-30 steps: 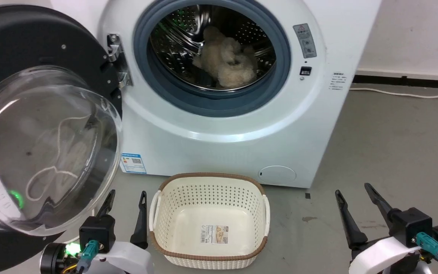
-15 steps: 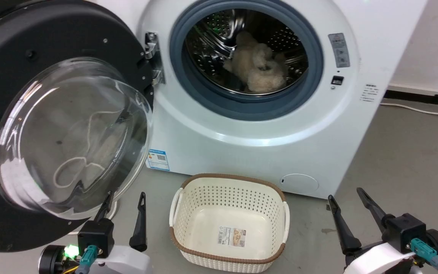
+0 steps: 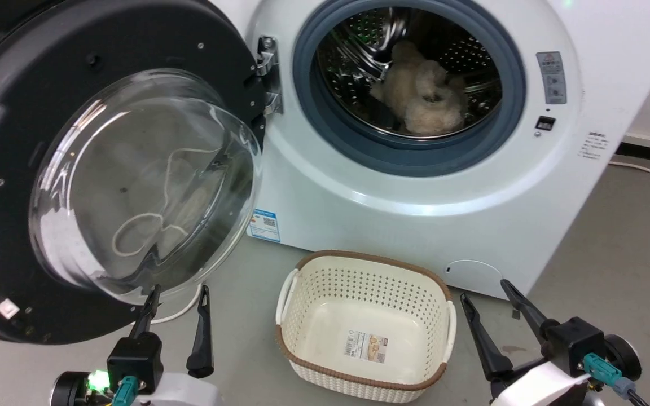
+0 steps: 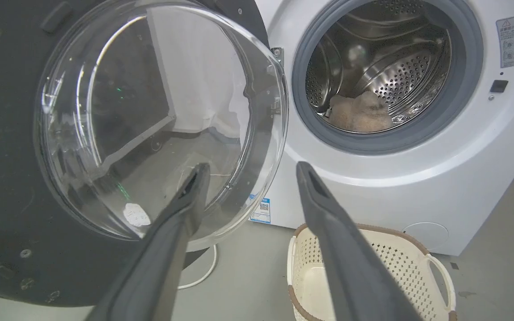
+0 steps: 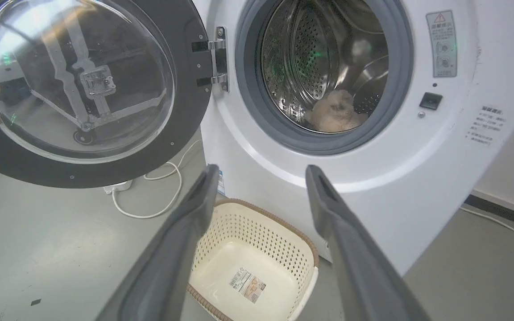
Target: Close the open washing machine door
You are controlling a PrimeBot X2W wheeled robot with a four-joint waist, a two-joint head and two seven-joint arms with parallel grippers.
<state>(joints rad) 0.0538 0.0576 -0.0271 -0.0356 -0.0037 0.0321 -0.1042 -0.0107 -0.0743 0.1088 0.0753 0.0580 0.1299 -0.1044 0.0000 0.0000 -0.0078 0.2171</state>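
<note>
The washing machine [image 3: 432, 214] stands ahead, white, its steel drum holding a fluffy beige bundle [image 3: 421, 96]. Its door [image 3: 105, 169], a black-rimmed disc with a bulging clear glass bowl, hangs wide open on the left hinge [image 3: 268, 73]. The door [image 4: 118, 125] also fills the left of the left wrist view and shows at upper left in the right wrist view [image 5: 78, 84]. My left gripper [image 3: 178, 293] is open, low, just below the door's bottom rim. My right gripper [image 3: 486, 290] is open too, at the lower right, in front of the machine's corner.
A cream perforated basket [image 3: 364, 321] with a brown rim sits on the grey floor between my grippers, right before the machine. A white cable [image 5: 159, 196] and a small white box lie on the floor under the door. A wall rises at the right.
The camera has swung left, so the whole scene has slid right in the head view and more of the door shows. Both grippers stay open and low.
</note>
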